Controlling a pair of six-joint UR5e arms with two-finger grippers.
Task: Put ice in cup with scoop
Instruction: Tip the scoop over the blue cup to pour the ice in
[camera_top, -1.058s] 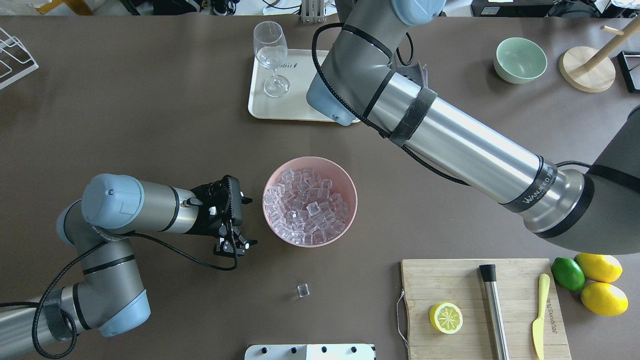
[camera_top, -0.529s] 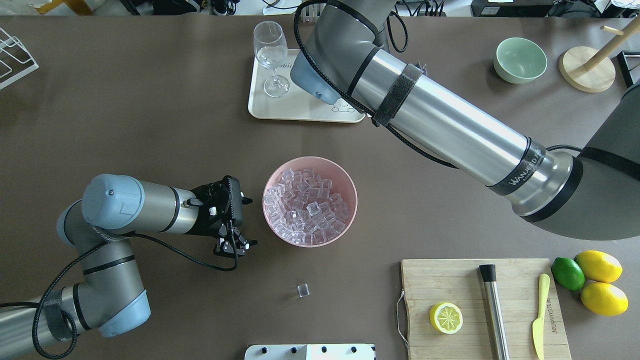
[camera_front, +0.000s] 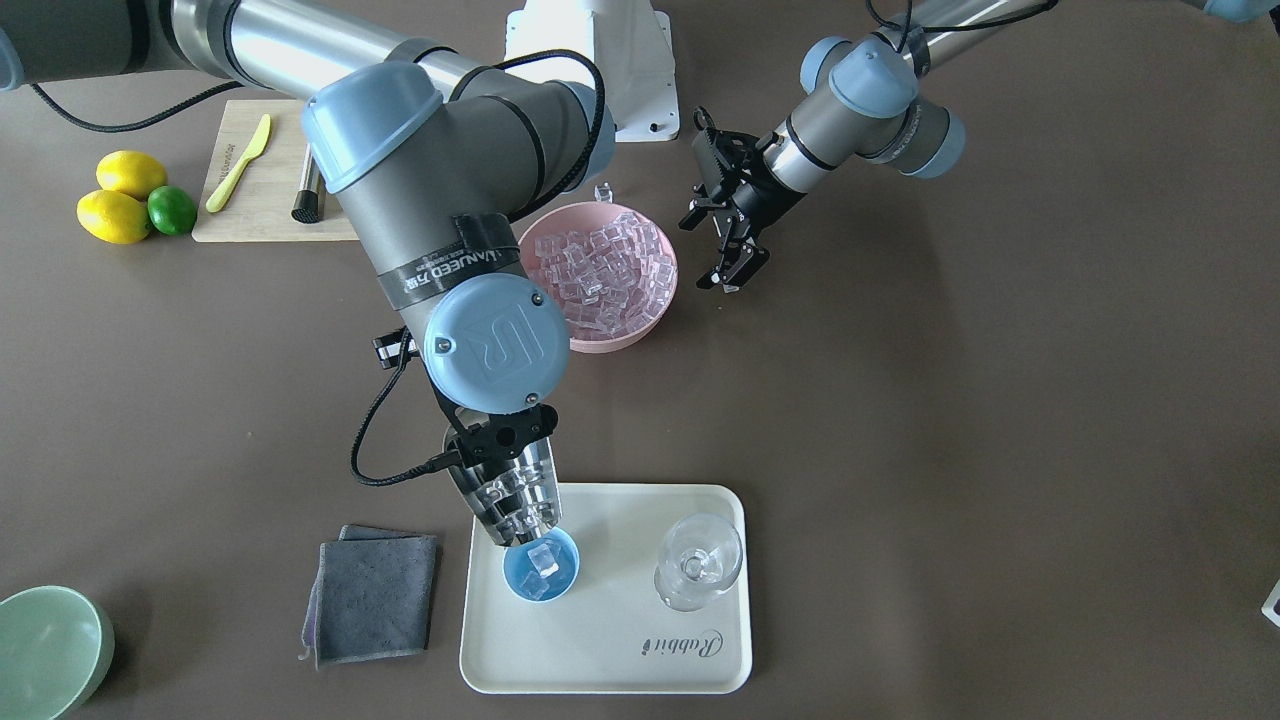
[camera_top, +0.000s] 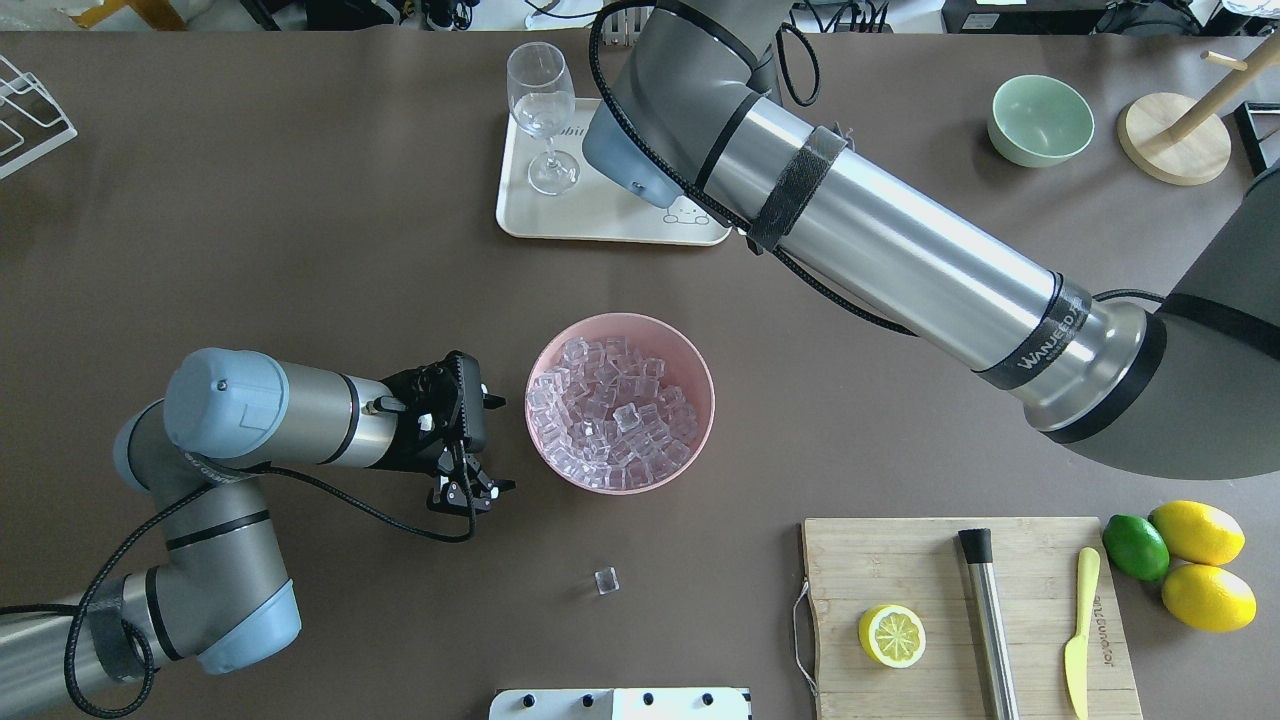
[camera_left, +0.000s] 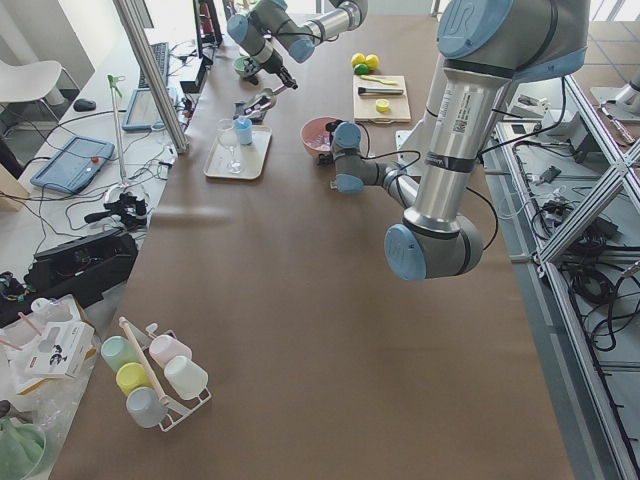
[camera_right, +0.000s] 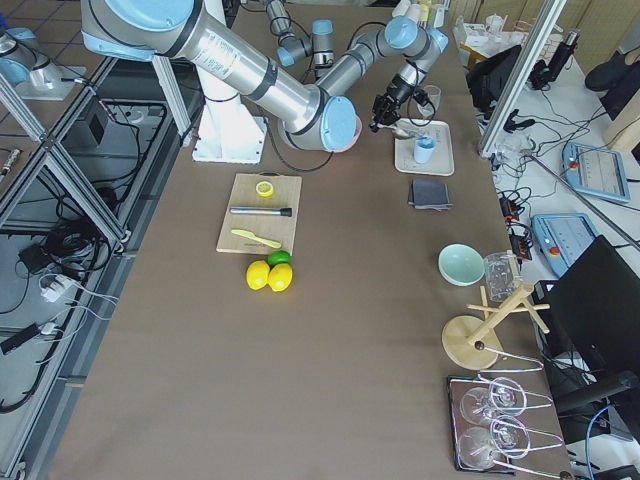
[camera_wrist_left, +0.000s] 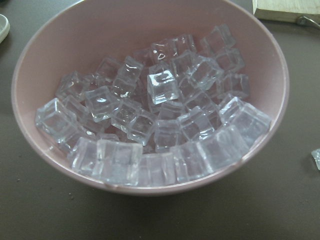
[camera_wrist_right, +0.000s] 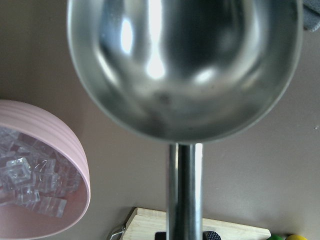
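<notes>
The right gripper (camera_front: 503, 438) has its jaws clenched on the thin handle of the scoop (camera_front: 516, 500). It holds the scoop tipped steeply, mouth down, directly above the cup (camera_front: 540, 570), so that the load can slide out. Several clear cubes lie in the trough, and at least one is already in the cup.

The cup stands on a cream tray (camera_front: 640, 640) at the middle of the tabletop's far edge, opposite the robot, beside a stemmed glass (camera_front: 698, 560). This seems to be the pouring step, partly done.

Most of the ice (camera_top: 612, 410) is heaped in a pink bowl (camera_top: 700, 375) at the centre of the tabletop. The left gripper (camera_top: 468, 492) hangs just beside the bowl with its jaws released and empty, apparently waiting. A lone cube (camera_top: 605, 580) lies on the bare surface nearer the robot's edge.

The tabletop (camera_top: 300, 250) is dark brown and matt. A cutting board (camera_top: 900, 560) sits by the robot's edge towards its right corner, and a grey cloth (camera_front: 372, 592) lies near the tray. Around it is a workshop with metal frames, cables and screens.
</notes>
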